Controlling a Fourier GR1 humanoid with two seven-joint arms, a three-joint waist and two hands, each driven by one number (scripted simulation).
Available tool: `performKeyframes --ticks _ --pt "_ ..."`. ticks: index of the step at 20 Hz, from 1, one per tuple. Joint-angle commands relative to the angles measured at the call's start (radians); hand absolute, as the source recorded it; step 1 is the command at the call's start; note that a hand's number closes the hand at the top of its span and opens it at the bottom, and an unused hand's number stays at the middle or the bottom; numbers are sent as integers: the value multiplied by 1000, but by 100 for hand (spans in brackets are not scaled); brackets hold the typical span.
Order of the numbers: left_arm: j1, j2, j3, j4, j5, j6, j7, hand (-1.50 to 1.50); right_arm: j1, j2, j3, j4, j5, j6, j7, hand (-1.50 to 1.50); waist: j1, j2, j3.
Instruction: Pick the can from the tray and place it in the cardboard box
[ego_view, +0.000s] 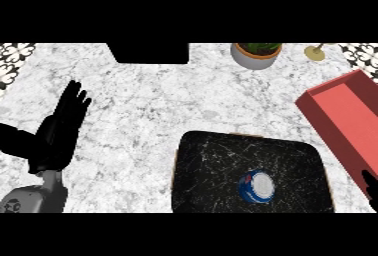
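Blue can (256, 186) stands upright, top up, on dark tray (214, 165).

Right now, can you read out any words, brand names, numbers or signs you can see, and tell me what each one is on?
No text can be read anywhere.
Can on the tray: blue, red and white markings, too blurred to read as words.
Red box: no lettering visible.
Plant pot: plain, no label.

A white marble counter (148, 105) with grey veins fills the view. At its far edge stands a potted plant (256, 54); left of the plant is a black block (150, 52), right of it a small yellow thing (316, 52). Patterned tiles (15, 60) show at the far corners.
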Motion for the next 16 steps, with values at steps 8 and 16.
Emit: performKeyframes --ticks 8,16 --pt "51 -30 8 -27 -14 -17 -26 0 -317 229 189 133 286 61 258 -150 -9 -3 2" --pt "11 -51 18 33 -32 -19 -28 0 -306 371 244 179 427 113 257 -150 -18 -3 2"
